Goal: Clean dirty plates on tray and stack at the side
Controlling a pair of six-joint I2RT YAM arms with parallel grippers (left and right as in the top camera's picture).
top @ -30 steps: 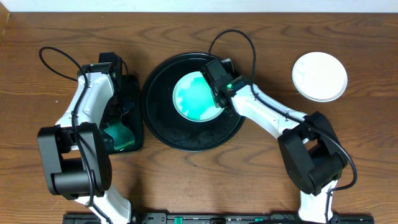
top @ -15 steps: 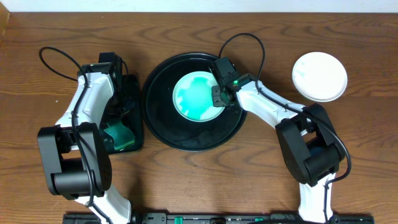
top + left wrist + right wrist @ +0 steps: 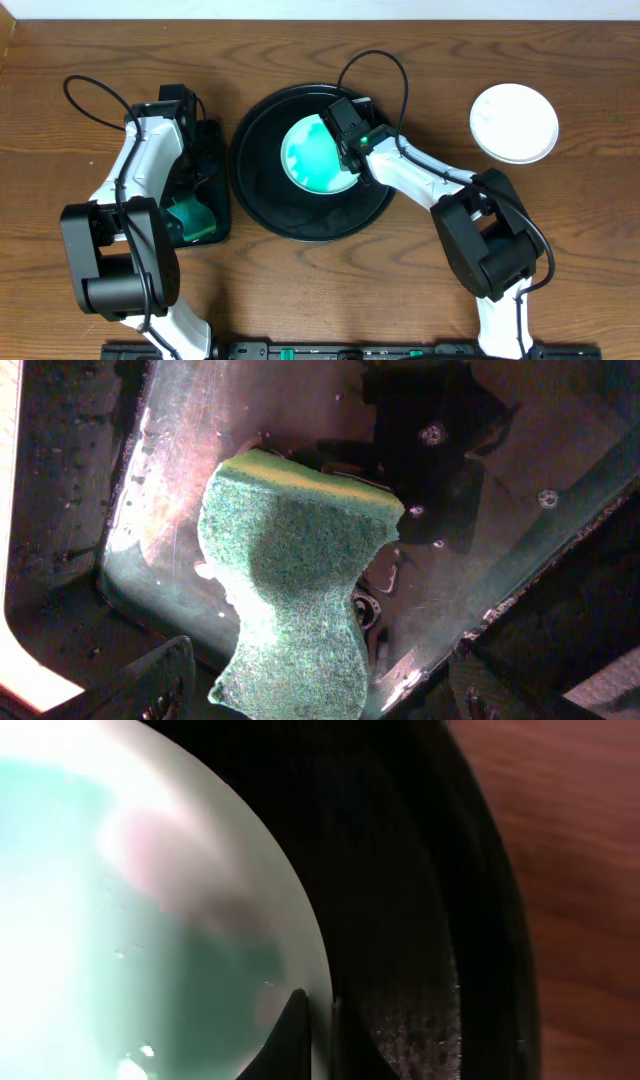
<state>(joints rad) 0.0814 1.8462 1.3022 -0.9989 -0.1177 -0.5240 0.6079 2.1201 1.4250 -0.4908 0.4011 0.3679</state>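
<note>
1. The right hand (image 3: pixel 318 1015) is reaching over the black tray (image 3: pixel 265 195) in the middle of the counter (image 3: pixel 580 250) and is sitting at the right-hand edge of the green plate (image 3: pixel 312 158).
2. In the right wrist view, its 2 fingertips (image 3: pixel 291 1017) are pressing close together, 1 on either side of the plate's rim, so the hand is pinching the green plate at its edge.
3. The green plate is lying inside the black tray, a little above and right of the tray's centre, and its surface is looking pale and glossy under the light.
4. The white plate (image 3: pixel 513 122) is resting by itself on the counter, well apart from the tray, toward the far right.
5. The left hand (image 3: pixel 320 685) is hanging over the dark basin (image 3: pixel 217 140) just beside the tray's left edge, with its fingers spread wide and gripping nothing.
6. The sponge (image 3: pixel 290 590), green scouring face up with a yellow layer showing along its top edge, is lying on the basin's wet, shiny floor, and its lower end is lying between the 2 spread fingers.
</note>
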